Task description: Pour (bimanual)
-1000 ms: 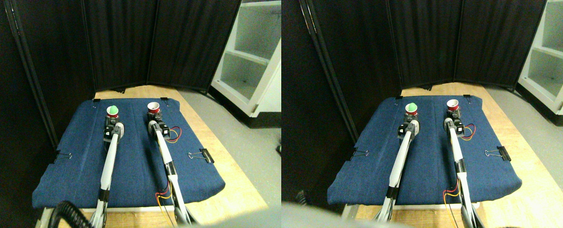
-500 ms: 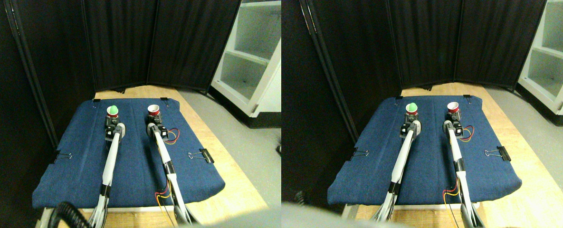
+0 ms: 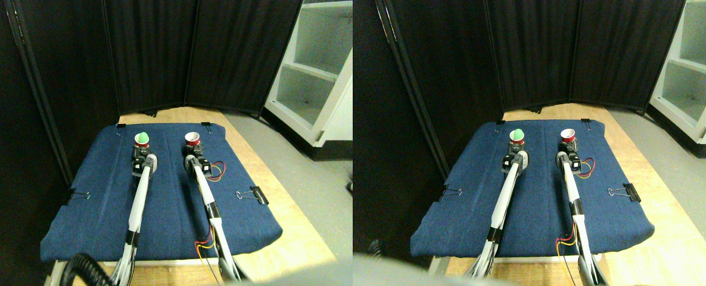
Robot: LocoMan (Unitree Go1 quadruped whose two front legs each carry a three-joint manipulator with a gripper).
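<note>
Two small red cups stand at the far end of the blue cloth (image 3: 168,202). The left cup (image 3: 141,143) holds a green ball (image 3: 142,137). My left gripper (image 3: 140,152) sits right at that cup's near side, at its base. The right red cup (image 3: 192,140) looks empty, its pale inside showing. My right gripper (image 3: 193,151) is shut on this cup's lower part. Both pale arms reach up from the bottom edge, roughly side by side, and the cups stand about a hand's width apart.
The cloth covers a board on a wooden table (image 3: 293,232) and is held by black binder clips (image 3: 257,194) at its edges. Red and yellow wires (image 3: 217,167) loop beside the right arm. Black curtains (image 3: 150,53) close the back, and a white shelf unit (image 3: 317,71) stands at the right.
The right cup has come slightly nearer and lower together with the right gripper. The left arm has edged a little toward its cup, and the cup with the ball has stayed put.
</note>
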